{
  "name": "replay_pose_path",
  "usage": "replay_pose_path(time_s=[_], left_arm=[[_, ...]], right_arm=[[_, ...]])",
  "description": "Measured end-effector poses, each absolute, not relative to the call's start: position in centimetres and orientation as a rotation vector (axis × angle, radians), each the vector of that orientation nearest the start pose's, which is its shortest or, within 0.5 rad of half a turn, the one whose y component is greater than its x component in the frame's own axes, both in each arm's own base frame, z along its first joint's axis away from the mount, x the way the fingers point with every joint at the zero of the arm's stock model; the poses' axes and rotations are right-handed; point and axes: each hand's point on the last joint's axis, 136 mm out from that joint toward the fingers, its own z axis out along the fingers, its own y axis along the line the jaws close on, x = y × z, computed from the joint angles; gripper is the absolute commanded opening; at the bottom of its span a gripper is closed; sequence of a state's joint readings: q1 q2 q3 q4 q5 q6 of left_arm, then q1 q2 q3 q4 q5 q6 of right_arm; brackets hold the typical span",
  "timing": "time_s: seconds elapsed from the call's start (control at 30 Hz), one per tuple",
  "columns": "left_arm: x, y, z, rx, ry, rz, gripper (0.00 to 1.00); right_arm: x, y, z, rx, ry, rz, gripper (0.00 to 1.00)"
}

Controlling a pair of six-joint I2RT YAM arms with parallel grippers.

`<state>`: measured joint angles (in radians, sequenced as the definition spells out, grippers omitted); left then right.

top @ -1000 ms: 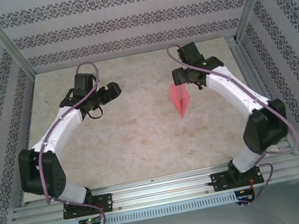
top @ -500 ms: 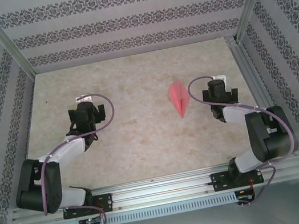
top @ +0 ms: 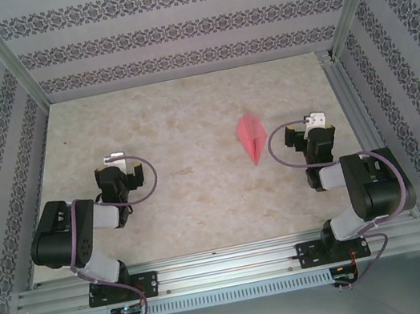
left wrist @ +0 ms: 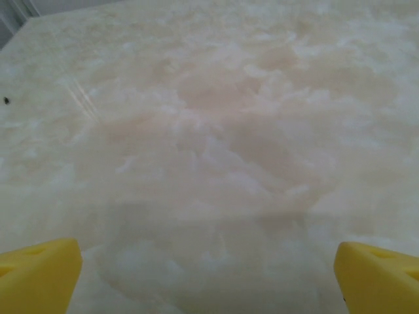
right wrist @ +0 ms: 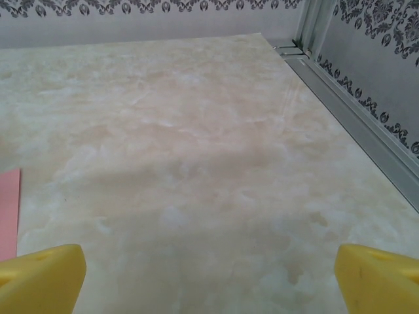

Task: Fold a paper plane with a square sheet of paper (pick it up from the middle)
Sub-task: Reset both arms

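The plane [top: 252, 138] lies flat right of centre in the top view, long axis up-down with its point toward the bottom edge, near the right gripper [top: 311, 121] and well apart from the left gripper [top: 115, 160], both with fingers wide apart and empty.

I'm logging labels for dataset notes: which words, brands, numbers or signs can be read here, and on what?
None can be read.
The paper plane is plain pink; the walls carry only ornament, no letters.
Any print on the small circuit boards below the arm bases is too small to tell.
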<state>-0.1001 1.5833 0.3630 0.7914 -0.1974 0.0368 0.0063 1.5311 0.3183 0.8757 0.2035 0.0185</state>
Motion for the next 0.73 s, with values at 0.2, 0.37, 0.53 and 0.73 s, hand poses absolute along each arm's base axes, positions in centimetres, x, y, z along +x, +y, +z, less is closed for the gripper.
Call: replay_pose_path(time_s=[0.2,0.37,0.53,0.73], left_arm=[[39.9,-0.6,8.7,-0.002,1.929,0.118,1.00],[39.9,-1.5,8.7,0.033,1.930,0.068,1.00],[40.1,-2.0,8.8,0.053,1.926,0.040,1.00],[40.0,-2.2,8.7,0.063,1.931,0.020,1.00]], right_arm=[[38.6,-3.3,10.5,0.153,1.827,-0.173,0.98],[38.7,-3.4,11.0,0.159,1.808,-0.178,0.98],[38.8,-3.4,11.1,0.162,1.801,-0.179,0.98],[38.8,-3.4,11.1,0.162,1.801,-0.179,0.98]])
